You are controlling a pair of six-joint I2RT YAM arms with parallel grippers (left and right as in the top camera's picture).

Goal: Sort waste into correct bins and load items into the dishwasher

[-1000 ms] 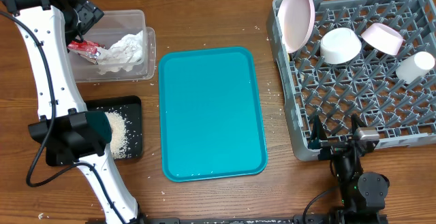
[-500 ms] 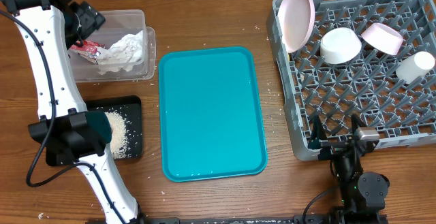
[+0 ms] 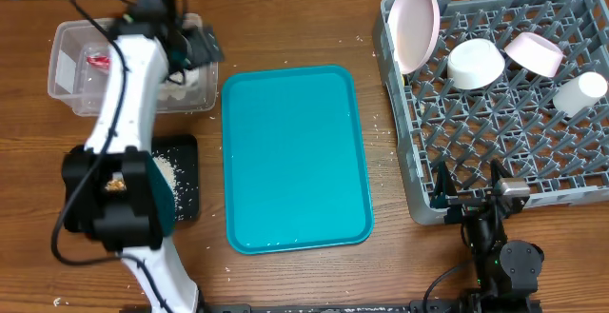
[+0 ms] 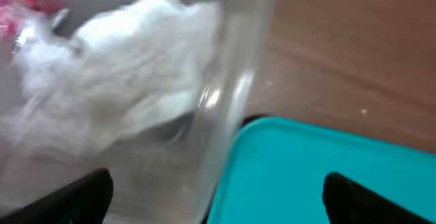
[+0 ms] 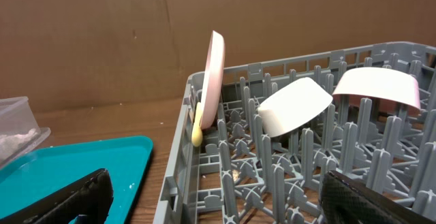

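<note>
teal plastic marks the middle of the wooden surface — the serving tray, with everything else set to one side of it. left of the tray, by its far corner, stands the clear tub. the crumpled white napkin lies inside it against the wall nearest the tray, and the small red wrapper lies farther from the tray in the same tub. the left tool hangs over that tray-side wall, fingers spread wide with nothing between them. left of the tray's near half is the black tray with white rice grains on it; the left arm covers much of it. right of the tray sits the grey dish rack. the dinner plate stands on edge in the rack corner closest to the tray, the yellow spoon just beside it. white bowl, pink dish and white cup lean among the pegs, each farther from the tray in turn. the right tool — fingers spread, holding nothing — sits at the rack's near edge.
</note>
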